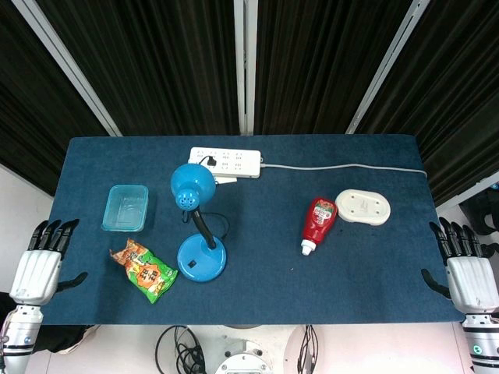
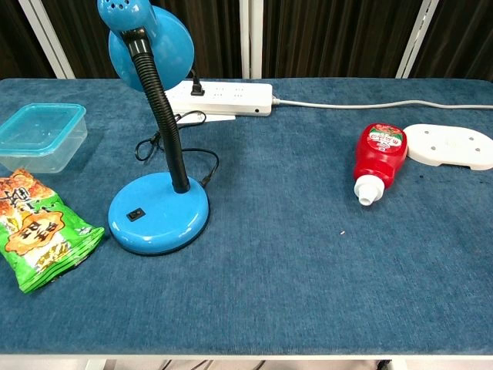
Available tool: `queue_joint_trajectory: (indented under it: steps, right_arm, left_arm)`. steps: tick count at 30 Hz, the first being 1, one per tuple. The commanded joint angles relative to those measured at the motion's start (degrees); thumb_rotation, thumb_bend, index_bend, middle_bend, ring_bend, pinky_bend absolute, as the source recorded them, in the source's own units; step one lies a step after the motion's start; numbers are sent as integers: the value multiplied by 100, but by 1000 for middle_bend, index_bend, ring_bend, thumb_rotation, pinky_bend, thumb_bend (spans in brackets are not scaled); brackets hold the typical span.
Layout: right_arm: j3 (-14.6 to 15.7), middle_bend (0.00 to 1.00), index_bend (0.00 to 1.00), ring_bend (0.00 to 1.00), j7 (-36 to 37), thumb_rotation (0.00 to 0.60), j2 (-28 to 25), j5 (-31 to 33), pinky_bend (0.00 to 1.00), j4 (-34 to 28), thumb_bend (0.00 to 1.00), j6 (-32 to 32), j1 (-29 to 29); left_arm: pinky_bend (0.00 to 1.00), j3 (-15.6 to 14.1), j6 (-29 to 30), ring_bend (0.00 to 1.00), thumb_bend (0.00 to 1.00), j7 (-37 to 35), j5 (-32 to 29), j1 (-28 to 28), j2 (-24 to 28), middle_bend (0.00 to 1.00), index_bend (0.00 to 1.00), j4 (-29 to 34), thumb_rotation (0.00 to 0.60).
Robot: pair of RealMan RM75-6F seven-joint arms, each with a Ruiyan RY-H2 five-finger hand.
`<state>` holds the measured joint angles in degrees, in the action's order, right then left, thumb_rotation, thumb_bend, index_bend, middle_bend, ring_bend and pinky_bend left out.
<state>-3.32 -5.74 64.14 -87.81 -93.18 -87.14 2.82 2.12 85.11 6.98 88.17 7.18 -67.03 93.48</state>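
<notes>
Both robot hands sit empty with fingers spread, left robot hand [image 1: 45, 263] off the desk's [image 1: 374, 257] left edge near the snack bag [image 1: 143, 270], right robot hand [image 1: 465, 269] off the right edge, nearest the white oval object.

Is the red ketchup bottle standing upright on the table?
No, the ketchup bottle lies on its side on the blue table, cap toward the near edge.

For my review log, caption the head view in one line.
Both hands open at a blue table's edges; desk lamp, power strip, ketchup bottle, snack bag, plastic container.
</notes>
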Motion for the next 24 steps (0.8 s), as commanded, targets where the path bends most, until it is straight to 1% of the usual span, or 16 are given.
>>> queue_joint_trajectory:
  steps: [1, 11, 21, 22, 23, 24]
  right_arm:
    - [0, 0, 0, 0, -5, 600, 2, 5, 3, 2, 176, 7, 3]
    - [4, 0, 0, 0, 10, 600, 5, 4, 3, -9, 176, -21, -15]
    - [-21, 0, 0, 0, 82, 600, -34, 72, 4, 15, 176, 87, 36]
    - [-18, 0, 0, 0, 95, 600, -30, 70, 5, 26, 176, 92, 38]
    - [-14, 0, 0, 0, 105, 600, -27, 67, 5, 32, 176, 94, 38]
    - [-10, 0, 0, 0, 115, 600, -26, 64, 5, 37, 176, 90, 35]
  left_arm:
    - [55, 2, 1, 47, 4, -6, -5, -1, 0, 109, 27, -1, 600]
    - [58, -12, 29, 47, 5, -18, 21, -13, 14, 110, 26, 22, 600]
    - [119, -38, -36, 50, 4, 19, 60, 24, 1, 132, 26, 123, 600]
    - [153, -42, -32, 77, 4, 12, 92, 34, -30, 160, 26, 114, 600]
    - [249, -45, -15, 154, 9, 1, 140, 43, -54, 215, 26, 102, 600]
    - [405, -70, -4, 286, 29, -81, 232, 59, -75, 301, 26, 103, 600]
